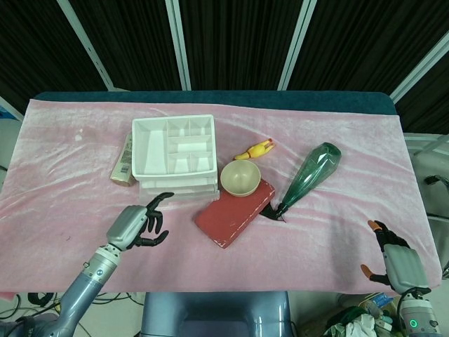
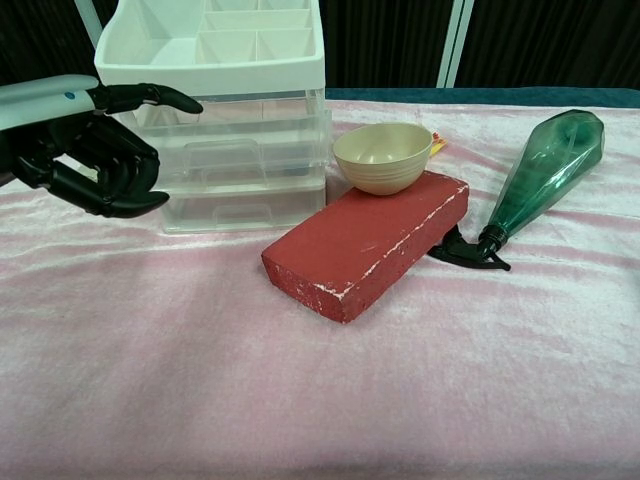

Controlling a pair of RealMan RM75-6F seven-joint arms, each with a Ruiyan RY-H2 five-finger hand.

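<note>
My left hand (image 1: 138, 225) hangs just in front of the drawer unit (image 1: 175, 156), holding nothing: one finger (image 2: 150, 96) points out toward the clear drawer fronts, and the others curl loosely under the palm without closing on anything. From the chest view the fingertips look near the drawers, but I cannot tell whether they touch.

The drawer unit stands at the left-centre of the pink cloth (image 1: 316, 232), its white compartment tray on top. A tube (image 1: 125, 161) lies against its left side.

To its right a beige bowl (image 1: 240, 177) sits on the far end of a red brick (image 1: 233, 213). Beyond the brick lies a green spray bottle (image 1: 309, 175) on its side, and a yellow toy (image 1: 254, 150) behind the bowl.

My right hand (image 1: 391, 257) rests off at the table's near right edge, fingers apart and loose, grasping nothing.
</note>
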